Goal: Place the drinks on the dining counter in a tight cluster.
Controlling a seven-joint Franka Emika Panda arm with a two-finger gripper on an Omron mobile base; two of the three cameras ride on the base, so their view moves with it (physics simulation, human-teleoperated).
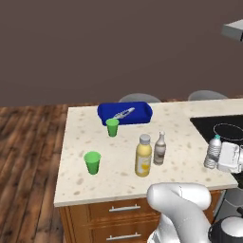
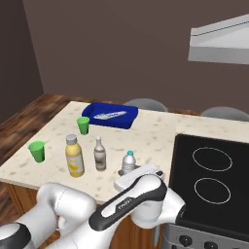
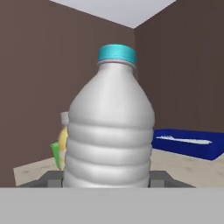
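My gripper (image 3: 105, 178) is shut on the clear water bottle (image 3: 109, 127) with the blue cap, its dark fingertips (image 3: 50, 178) pressed against both sides low on the body. That bottle (image 1: 213, 151) stands upright at the cooktop's near left corner, at the right of the dining counter (image 1: 85, 135). Whether it rests on the top or hangs just above it, I cannot tell. The yellow juice bottle (image 1: 143, 156) and the slim brownish bottle (image 1: 160, 149) stand side by side a short way left of it, seen also as juice bottle (image 2: 74, 156) and brownish bottle (image 2: 99, 154).
Two green cups (image 1: 92, 162) (image 1: 112, 127) stand on the counter's left half. A blue tray (image 1: 125, 113) holding a small pale object lies at the far edge. The black cooktop (image 2: 214, 180) fills the right. Grey stool backs (image 1: 140, 98) rise behind; a range hood (image 2: 219, 44) hangs overhead.
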